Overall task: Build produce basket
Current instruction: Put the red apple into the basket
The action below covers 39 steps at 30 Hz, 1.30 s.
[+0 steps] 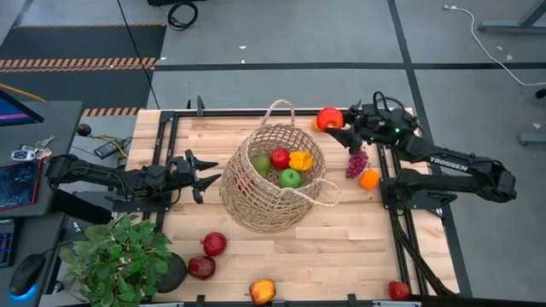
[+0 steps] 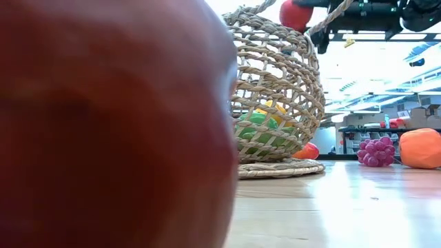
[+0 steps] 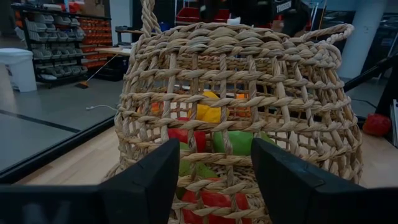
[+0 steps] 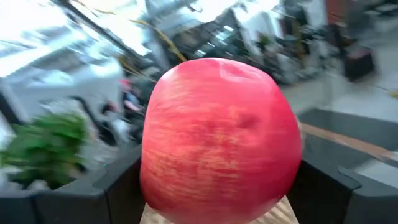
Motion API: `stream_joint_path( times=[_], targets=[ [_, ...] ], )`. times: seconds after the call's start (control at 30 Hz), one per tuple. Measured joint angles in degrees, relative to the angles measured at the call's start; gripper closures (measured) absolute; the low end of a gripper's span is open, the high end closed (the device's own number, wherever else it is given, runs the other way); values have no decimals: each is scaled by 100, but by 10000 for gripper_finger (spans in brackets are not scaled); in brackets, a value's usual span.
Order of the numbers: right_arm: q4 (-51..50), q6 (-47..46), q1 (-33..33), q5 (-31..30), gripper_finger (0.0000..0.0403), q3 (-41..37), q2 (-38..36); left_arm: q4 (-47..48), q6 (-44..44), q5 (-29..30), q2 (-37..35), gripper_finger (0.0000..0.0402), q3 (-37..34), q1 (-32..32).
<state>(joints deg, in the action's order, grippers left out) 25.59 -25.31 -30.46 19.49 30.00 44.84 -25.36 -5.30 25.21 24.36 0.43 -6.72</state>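
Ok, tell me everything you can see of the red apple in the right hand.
The red apple is round and smooth, red streaked with paler yellowish flecks, with a shallow dimple on top. It sits gripped between the two dark fingers of the right hand, held in the air by the far right part of the table, beside the basket rather than over its opening. Nothing but the fingers touches it.

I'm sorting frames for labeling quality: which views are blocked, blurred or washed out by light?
Low view: a red fruit right at the lens fills the left half, out of focus; bright backlight washes out the room behind the basket. Right wrist view: the background is smeared, and the red apple in the right gripper hides most of it. High and left wrist views are clear.
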Motion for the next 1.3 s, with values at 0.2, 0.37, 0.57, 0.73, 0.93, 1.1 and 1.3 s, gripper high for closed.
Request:
stream_joint_path(
  times=[0.2,0.37,0.57,0.73,0.93,1.1,1.3],
  targets=[
    [-95,36,383,58,85,507,51,0,2,-2,0,193,0,2],
    [-1126,640,774,-22,85,1343,291,0,2,-1,0,193,0,2],
    [-2601,1398,1364,-794,85,2194,793,0,0,-1,0,197,0,2],
    [-3083,1854,1939,-1620,85,2498,1261,0,0,-2,0,192,0,2],
    [-3695,2413,2517,-2328,85,3036,1722,0,2,-1,0,196,0,2],
    [-4081,3391,3021,-2754,85,3380,2084,0,0,0,0,195,0,1],
    [-4106,5966,3426,-3084,85,3386,2317,0,2,-1,0,192,0,1]
  ],
)
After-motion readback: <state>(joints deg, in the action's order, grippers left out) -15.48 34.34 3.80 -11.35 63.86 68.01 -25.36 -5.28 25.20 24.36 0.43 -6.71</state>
